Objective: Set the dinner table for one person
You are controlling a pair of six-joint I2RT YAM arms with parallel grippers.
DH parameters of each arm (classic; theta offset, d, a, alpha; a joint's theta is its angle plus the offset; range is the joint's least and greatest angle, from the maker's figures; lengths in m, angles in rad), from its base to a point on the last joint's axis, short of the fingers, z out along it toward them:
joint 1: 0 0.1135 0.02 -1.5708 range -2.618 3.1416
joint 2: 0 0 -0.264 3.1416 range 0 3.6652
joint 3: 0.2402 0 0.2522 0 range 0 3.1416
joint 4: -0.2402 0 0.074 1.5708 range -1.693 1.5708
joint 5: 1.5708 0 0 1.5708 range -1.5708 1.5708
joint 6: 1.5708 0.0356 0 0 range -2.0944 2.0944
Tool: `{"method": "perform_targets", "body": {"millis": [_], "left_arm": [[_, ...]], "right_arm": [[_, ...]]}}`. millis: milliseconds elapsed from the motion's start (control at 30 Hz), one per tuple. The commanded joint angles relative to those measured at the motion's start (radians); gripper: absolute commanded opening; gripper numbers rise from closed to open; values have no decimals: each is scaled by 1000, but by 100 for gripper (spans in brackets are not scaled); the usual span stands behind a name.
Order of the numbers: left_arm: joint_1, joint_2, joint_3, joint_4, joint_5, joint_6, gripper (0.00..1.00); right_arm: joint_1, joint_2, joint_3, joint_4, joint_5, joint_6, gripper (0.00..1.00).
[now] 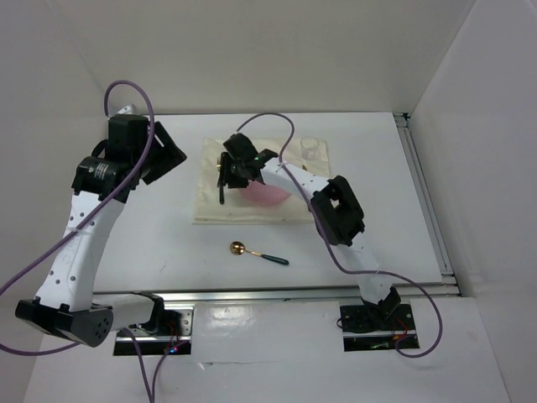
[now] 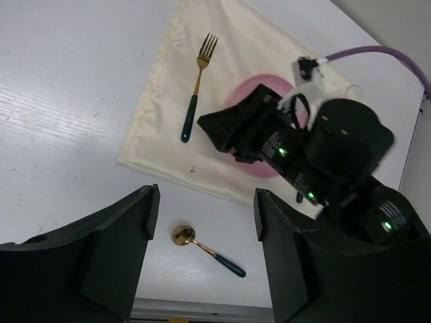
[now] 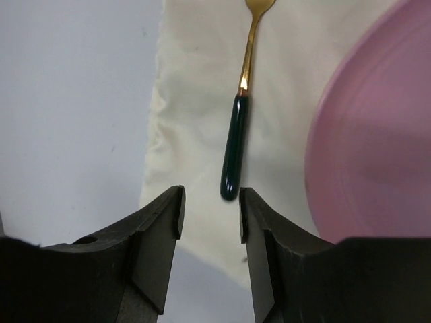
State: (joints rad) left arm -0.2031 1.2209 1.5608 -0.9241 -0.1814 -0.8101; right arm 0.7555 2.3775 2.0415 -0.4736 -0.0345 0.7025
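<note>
Dinner table [image 1: 151,252]: flat white top under both arms, metal rail along near edge. Right gripper [image 3: 210,215] low over cream cloth [image 3: 195,81] spread on table; fingers parted, nothing between. Fork [image 3: 236,145] on cloth, dark handle end just ahead of gap; pink plate [image 3: 377,148] right of fork. Left gripper [image 2: 205,215] high over table, left of cloth, fingers wide apart, empty. Spoon [image 1: 256,253] on bare table, near cloth's near edge.
</note>
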Motion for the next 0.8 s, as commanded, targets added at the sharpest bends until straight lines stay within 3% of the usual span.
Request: {"method": "perform_targets", "body": {"millis": [0,200,433,567,767], "left_arm": [[7,8,50,4,5,29,76],[16,83,61,4,20,87,76],[25,115,22,33,31,106,76],[25,126,13,42,31,106,76],[25,147,4,42,42,115,76]], "right_arm": [[-1,-268,-128,97,-8,-101,50],[-1,-638,-599,126,-102,-372,50],[62,-871,-987,-46,-58,-419,59],[133,-871,-1027,-57,-13,-440,71],[195,-759,-1006,-14,44,-507,72]]}}
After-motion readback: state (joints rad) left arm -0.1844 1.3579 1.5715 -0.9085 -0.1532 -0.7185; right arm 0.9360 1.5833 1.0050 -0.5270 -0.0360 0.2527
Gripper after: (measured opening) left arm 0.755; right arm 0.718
